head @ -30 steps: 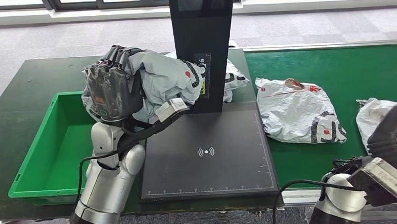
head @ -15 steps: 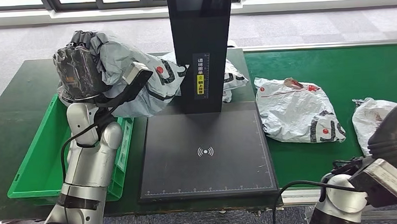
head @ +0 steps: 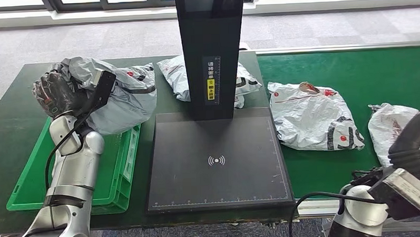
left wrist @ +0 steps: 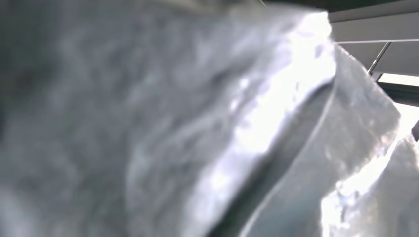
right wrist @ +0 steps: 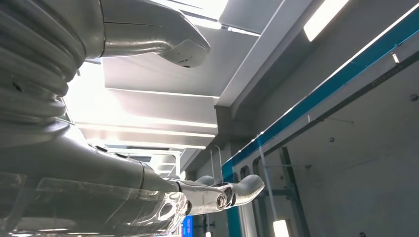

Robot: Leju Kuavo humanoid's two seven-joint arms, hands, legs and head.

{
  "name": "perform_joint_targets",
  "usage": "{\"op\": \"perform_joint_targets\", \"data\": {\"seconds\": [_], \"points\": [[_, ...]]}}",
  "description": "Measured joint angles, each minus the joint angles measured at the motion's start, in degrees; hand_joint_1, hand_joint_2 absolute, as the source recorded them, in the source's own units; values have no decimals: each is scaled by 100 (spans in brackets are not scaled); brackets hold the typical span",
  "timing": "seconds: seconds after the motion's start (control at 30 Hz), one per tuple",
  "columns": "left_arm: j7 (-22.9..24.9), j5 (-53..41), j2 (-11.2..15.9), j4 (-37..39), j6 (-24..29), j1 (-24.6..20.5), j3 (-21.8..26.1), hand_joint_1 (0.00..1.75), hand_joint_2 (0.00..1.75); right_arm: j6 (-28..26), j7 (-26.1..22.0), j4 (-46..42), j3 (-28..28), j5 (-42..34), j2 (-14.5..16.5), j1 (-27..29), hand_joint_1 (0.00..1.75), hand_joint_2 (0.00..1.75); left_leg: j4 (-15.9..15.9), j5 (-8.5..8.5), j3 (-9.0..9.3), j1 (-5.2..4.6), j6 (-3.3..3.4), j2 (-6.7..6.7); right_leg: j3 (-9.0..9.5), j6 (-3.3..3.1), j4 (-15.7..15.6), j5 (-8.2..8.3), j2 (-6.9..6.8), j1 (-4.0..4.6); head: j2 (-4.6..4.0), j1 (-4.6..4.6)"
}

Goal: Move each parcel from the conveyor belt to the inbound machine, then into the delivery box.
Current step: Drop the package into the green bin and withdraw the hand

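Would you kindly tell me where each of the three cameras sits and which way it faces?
Head view: high on the body, looking down at the green bin, scanner plate and belt; left hand holds a grey parcel.
Left wrist view: pressed against that same parcel, blurred.
Right wrist view: pointing up at ceiling lights; right hand open.

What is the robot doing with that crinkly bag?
The robot's left hand holds a grey parcel up over the green delivery box, beside the black inbound machine. Two more parcels wait on the green conveyor belt: one near the machine, one further along. Another parcel lies behind the machine's post. The right hand holds nothing.
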Motion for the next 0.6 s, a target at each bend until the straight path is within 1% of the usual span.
{"op": "perform_joint_targets", "data": {"seconds": [0.43, 0.5, 0.6], "points": [[184, -369, 27, 275, 4, -74, 201, 175, 175, 0, -1, 58, 15, 191, 0, -9, 0, 175, 0, 1, 0, 0, 0, -1, 0, 0, 0, 0, -1, 2, 0, 0], [324, -460, 25, 285, 4, -77, 272, 175, 175, 0, 0, 75, 15, 222, 0, -11, 0, 175, 0, 0, -1, 0, -1, -1, 0, 0, 1, 0, -1, 2, 0, 0], [686, -603, 23, 320, 4, -91, 474, 175, 175, 0, 1, 132, 14, 284, 0, -16, 0, 175, 0, 0, 0, 0, -1, 3, -2, 0, 1, 0, 3, 2, 0, -1]]}}
